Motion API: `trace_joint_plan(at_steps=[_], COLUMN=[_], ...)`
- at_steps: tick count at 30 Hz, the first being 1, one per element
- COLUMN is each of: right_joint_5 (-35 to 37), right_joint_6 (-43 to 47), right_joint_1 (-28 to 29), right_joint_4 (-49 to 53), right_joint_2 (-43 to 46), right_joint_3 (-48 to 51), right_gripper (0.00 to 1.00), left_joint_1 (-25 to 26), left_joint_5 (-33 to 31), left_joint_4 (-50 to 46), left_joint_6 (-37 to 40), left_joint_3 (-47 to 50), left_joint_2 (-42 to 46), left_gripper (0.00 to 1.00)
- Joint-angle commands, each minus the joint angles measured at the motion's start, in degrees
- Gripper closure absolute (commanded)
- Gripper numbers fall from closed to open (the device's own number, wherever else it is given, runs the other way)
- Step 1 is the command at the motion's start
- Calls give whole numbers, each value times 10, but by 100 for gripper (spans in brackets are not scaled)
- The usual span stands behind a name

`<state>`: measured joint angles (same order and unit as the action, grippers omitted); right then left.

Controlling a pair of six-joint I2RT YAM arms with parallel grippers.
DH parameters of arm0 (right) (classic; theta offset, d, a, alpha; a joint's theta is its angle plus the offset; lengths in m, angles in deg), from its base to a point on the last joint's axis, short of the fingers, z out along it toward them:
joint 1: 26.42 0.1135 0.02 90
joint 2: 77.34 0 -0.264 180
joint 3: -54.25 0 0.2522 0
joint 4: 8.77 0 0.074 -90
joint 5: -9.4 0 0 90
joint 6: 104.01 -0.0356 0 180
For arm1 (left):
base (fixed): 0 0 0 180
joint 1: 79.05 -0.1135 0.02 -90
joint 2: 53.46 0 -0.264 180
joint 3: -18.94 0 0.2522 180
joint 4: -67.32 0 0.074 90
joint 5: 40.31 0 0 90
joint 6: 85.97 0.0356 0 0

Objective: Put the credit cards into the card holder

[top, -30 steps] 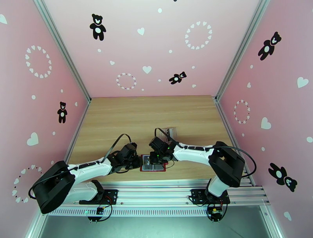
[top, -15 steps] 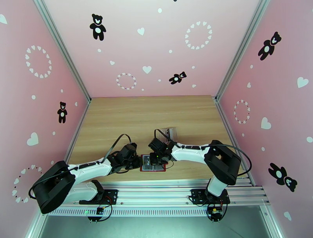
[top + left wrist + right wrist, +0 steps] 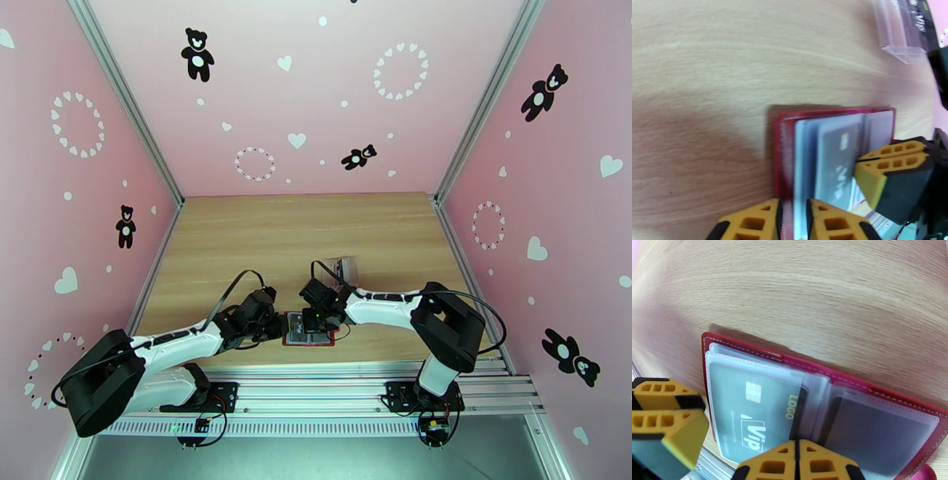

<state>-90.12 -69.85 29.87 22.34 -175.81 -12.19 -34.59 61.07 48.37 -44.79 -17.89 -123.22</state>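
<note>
The card holder (image 3: 300, 333) lies open, sleeves up, near the front edge of the table (image 3: 316, 229), its long axis running side to side. A dark Vip card (image 3: 750, 413) sits in one sleeve, crosswise to the holder, LOGO edge toward the fold. The left gripper (image 3: 793, 221) is open over the holder's end; the right gripper (image 3: 796, 459) has its fingers pressed together, empty.
</note>
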Motion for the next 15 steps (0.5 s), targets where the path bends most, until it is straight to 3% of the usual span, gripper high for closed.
trace_joint_plan(at_steps=[1, 15], right_joint_5=[15, 12], right_joint_6=[8, 8], right_joint_1=[4, 3], right_joint_4=[10, 8], right_joint_2=[-22, -24], right_joint_3=[8, 10], right_gripper=[94, 95], left_joint_1=[4, 5], left_joint_5=[14, 50], left_joint_4=[-1, 47], left_joint_6=[-7, -11], left_joint_3=[5, -1], left_joint_2=[18, -22], left_gripper=[76, 75])
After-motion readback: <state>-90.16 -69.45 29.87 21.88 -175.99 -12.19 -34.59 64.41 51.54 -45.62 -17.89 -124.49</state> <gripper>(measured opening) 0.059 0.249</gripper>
